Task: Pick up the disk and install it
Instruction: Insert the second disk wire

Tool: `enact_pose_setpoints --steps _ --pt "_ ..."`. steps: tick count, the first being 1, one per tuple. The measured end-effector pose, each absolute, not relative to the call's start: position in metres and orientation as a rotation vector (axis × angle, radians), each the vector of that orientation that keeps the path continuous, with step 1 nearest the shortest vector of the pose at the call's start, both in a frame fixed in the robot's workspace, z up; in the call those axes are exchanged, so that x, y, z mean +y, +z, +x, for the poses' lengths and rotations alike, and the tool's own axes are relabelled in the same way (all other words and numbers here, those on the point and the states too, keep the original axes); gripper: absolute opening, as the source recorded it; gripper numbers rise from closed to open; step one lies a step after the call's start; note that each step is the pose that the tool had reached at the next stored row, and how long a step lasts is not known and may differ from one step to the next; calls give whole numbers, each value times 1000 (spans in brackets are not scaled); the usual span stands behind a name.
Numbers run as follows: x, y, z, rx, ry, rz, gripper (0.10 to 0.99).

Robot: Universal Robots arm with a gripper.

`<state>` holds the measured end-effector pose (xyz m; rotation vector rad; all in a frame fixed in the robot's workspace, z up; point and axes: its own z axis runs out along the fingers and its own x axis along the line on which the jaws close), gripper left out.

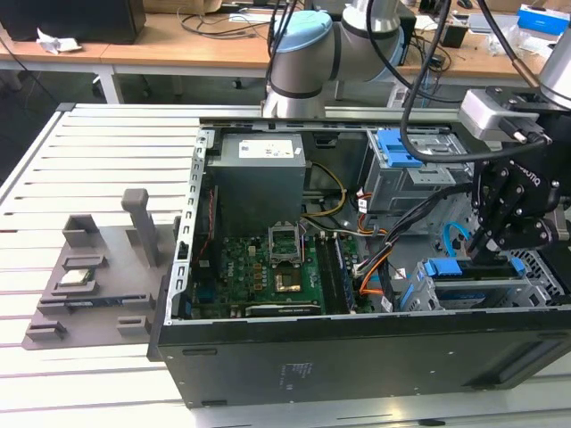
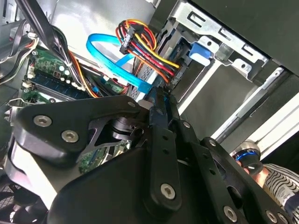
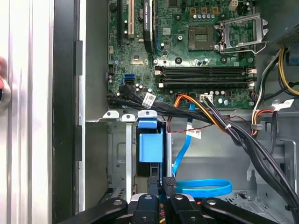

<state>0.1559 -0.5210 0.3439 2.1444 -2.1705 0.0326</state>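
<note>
In the exterior view, the black gripper (image 1: pixel 489 242) reaches down into the open computer case (image 1: pixel 357 357) on the slatted counter (image 1: pixel 98 160), at the exterior view's right, just above the drive cage where the disk (image 1: pixel 464 278) sits with its blue rail showing. In the second wrist view, the gripper's fingers (image 2: pixel 161 116) stand close together beside a blue cable (image 2: pixel 117 65). In the first wrist view, the narrowed fingers (image 3: pixel 169 183) stand just beside the disk's blue rail (image 3: pixel 151 147) in the cage, near the motherboard (image 3: pixel 187 46); whether they clasp anything cannot be told.
</note>
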Motion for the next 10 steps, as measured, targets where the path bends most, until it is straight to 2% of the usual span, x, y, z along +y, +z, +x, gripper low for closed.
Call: enact_pose_setpoints --steps 10 --pt "-522 338 157 -2167 32 2149 173"
